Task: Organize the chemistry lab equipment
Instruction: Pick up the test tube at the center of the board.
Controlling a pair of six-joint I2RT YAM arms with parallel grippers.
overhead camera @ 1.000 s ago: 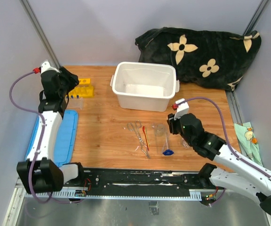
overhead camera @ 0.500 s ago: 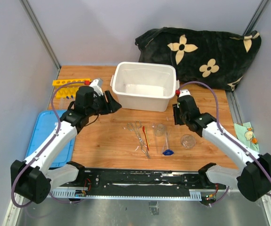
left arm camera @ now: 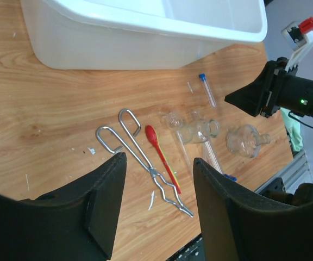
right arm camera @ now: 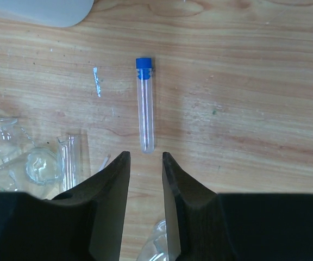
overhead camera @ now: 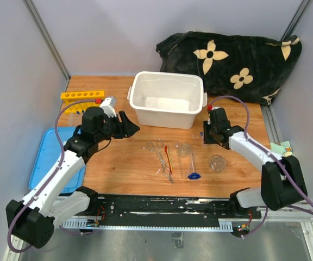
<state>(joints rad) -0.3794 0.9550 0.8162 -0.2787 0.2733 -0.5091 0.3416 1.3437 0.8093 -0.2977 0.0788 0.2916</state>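
Observation:
The metal tweezers (left arm camera: pixel 140 157) and the thin red-orange tool (left arm camera: pixel 162 157) lie side by side on the wood in front of the white bin. My left gripper (left arm camera: pixel 159 159) hovers open above them, with nothing between its fingers. A blue-capped tube (right arm camera: pixel 145 106) lies flat with its rounded end just ahead of my right gripper (right arm camera: pixel 145 154), which is open with a narrow empty gap. A small beaker (overhead camera: pixel 184 149), a flask (overhead camera: pixel 217 162) and the blue-based glass piece (overhead camera: pixel 194 175) lie near the middle. The yellow tube rack (overhead camera: pixel 82 96) sits at the back left.
The white bin (overhead camera: pixel 141 106) stands at the back centre between my left gripper (overhead camera: pixel 130 128) and right gripper (overhead camera: pixel 206 133). A blue lid (overhead camera: pixel 48 163) lies at the left table edge. The black flowered blanket (overhead camera: pixel 232 60) is heaped at the back right.
My left arm has swung from the yellow rack at the back left to the bin's front left. My right arm has lowered towards the blue-capped tube.

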